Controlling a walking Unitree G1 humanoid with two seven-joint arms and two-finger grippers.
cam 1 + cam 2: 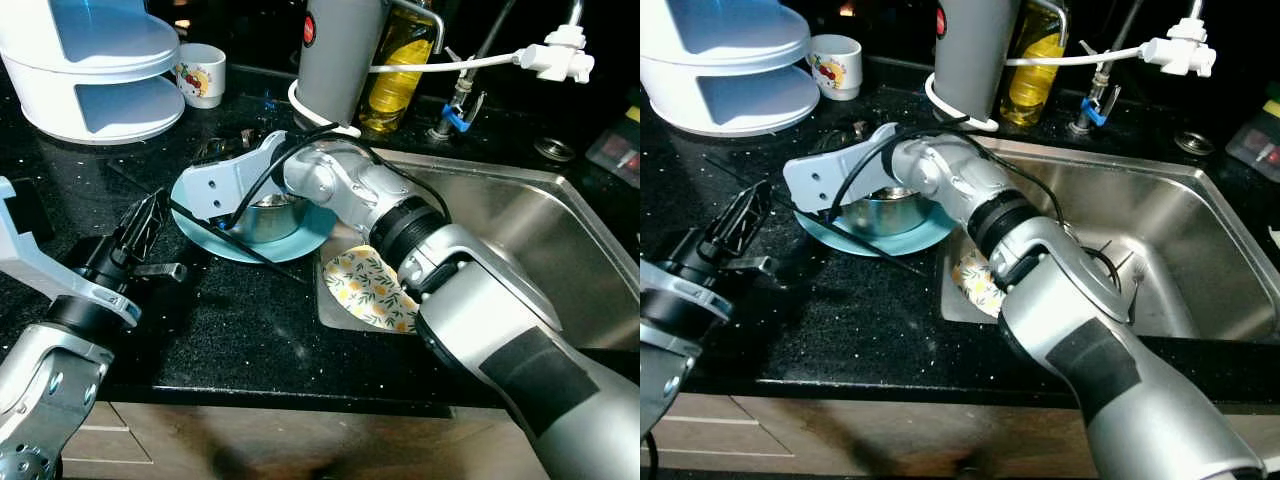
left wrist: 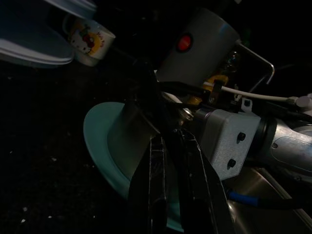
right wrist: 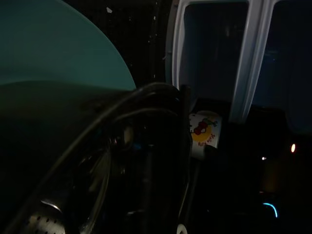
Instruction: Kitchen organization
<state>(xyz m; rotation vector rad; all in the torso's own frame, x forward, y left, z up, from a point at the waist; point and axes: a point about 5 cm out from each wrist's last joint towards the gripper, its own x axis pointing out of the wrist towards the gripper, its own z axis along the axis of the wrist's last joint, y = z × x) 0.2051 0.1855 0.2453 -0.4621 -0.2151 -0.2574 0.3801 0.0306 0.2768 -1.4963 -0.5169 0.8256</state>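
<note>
left hand (image 1: 140,228): near front-left of the table (image 1: 250,330), long black fingers closed on a long thin black stick, aimed toward the plate just beyond.
floral plate (image 1: 372,290): yellow-flower print, round, propped in sink's front-left corner, partly under right forearm.
sink (image 1: 1200,230): brushed steel, rectangular, right half of table.
teal plate (image 1: 205,240): round, smooth, flat on black speckled table just left of sink's rim.
steel bowl (image 1: 270,215): small, shiny, round, sitting on the plate's middle.
right hand (image 1: 855,135): reaches across from sink side, wrist bracket over bowl, fingertips past plate's far edge; can't tell fingers' state, too dark and hidden.
key relation: bowl sits right beneath right wrist, so right arm nearer; left hand short of plate's near-left rim. Round bowl, no long axis to line up with, probably a rim pinch.
mug (image 1: 200,72): white, cartoon print, far-left back of table.
white rack (image 1: 95,75): glossy rounded two-tier plastic, back-left corner.
grey kettle (image 1: 335,55): matte cylinder, back edge behind plate.
oil bottle (image 1: 398,70): yellow, clear, beside kettle.
</note>
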